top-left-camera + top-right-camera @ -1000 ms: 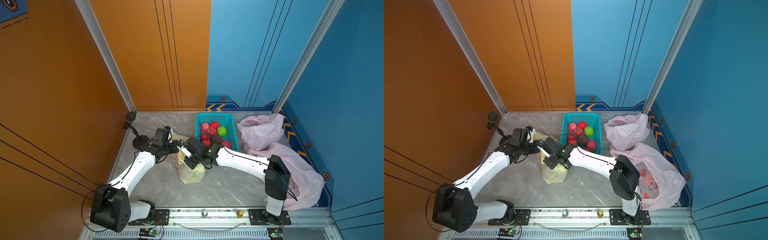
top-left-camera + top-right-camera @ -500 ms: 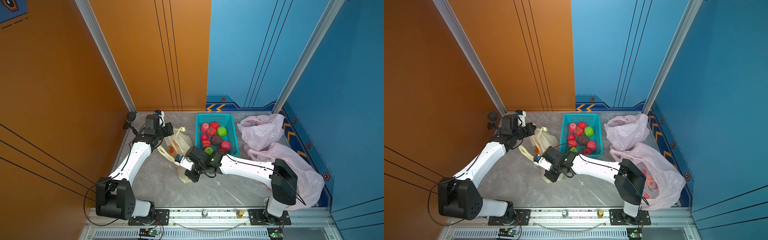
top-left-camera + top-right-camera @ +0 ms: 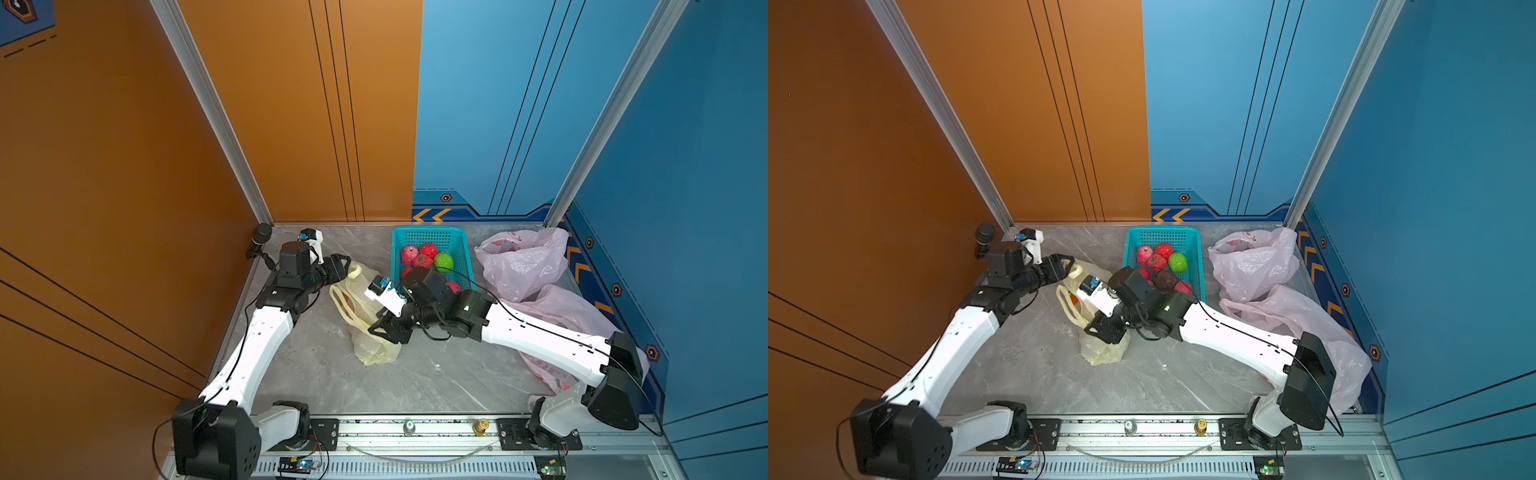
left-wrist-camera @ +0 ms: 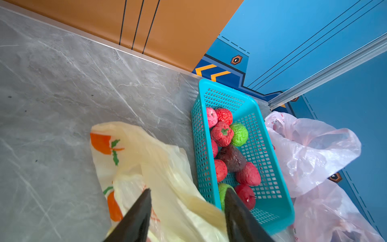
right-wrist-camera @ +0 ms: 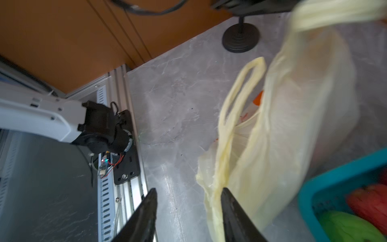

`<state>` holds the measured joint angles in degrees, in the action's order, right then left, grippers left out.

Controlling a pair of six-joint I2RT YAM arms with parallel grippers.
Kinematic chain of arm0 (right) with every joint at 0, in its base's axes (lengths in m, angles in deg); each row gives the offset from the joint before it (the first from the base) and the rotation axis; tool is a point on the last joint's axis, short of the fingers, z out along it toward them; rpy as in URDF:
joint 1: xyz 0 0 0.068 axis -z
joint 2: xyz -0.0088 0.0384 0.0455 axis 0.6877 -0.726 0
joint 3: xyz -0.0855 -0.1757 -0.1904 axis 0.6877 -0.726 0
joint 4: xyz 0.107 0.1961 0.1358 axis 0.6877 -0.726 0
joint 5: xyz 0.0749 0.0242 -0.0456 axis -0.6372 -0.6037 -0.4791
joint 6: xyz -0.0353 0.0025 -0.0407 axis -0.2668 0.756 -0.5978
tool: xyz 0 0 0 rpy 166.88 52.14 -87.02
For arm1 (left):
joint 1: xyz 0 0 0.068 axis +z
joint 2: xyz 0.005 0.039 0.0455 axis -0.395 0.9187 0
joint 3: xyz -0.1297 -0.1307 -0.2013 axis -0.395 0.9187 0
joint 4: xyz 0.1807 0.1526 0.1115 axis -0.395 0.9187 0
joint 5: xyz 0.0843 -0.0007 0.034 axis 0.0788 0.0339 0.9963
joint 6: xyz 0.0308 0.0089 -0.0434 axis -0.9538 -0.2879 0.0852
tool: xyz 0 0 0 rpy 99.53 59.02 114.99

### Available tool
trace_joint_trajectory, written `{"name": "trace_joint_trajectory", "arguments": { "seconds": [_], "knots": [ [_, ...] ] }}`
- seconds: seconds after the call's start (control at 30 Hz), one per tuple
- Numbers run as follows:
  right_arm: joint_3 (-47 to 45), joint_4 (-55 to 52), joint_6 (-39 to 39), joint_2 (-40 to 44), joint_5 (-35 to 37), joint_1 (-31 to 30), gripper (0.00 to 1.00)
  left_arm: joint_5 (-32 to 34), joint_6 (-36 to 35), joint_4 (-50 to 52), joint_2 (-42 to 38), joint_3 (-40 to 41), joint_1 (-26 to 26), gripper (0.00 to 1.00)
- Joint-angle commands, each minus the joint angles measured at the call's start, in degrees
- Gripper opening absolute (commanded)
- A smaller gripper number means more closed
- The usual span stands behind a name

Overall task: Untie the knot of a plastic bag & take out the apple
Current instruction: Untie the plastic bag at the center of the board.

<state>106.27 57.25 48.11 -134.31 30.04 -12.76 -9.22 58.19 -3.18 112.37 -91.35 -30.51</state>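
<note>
So, left gripper has its jaws spread, with the pale yellow plastic bag showing between them; right gripper is spread too, one finger right at the bag's edge; bag lies slumped on the grey marble surface between both grippers, just beside the teal plastic basket of crinkled red and green fruit.

Left arm: base at near-left corner, forearm stretched out toward the far side, wrist bent in toward the middle. Left tool points sideways at the right arm, jaws apart; dark tapered fingers show a wide gap in the left wrist view. Right arm: base near-right, reaching across toward the left, elbow low. Right tool pitched down, jaws apart, clear gap between fingers.
</note>
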Motion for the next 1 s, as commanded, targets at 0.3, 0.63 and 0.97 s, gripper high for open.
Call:
{"name": "trace_joint_trajectory", "arguments": {
  "seconds": [0.3, 0.63, 0.97],
  "knots": [
    [11.6, -7.0, 7.4, -14.0, 13.8, 2.6, 0.67, 9.6, 5.0, 8.2, -20.3, 18.3, 0.1, 0.67],
    [23.6, -13.1, 7.3, -26.9, 16.0, 3.6, 0.19, 10.5, 6.7, 7.5, -23.6, 22.4, 0.2, 0.67],
    [8.7, 17.6, 26.7, -17.2, -2.1, 9.7, 0.0, 8.5, 9.8, 10.4, -30.9, 26.4, -1.3, 0.66]
  ]
}}
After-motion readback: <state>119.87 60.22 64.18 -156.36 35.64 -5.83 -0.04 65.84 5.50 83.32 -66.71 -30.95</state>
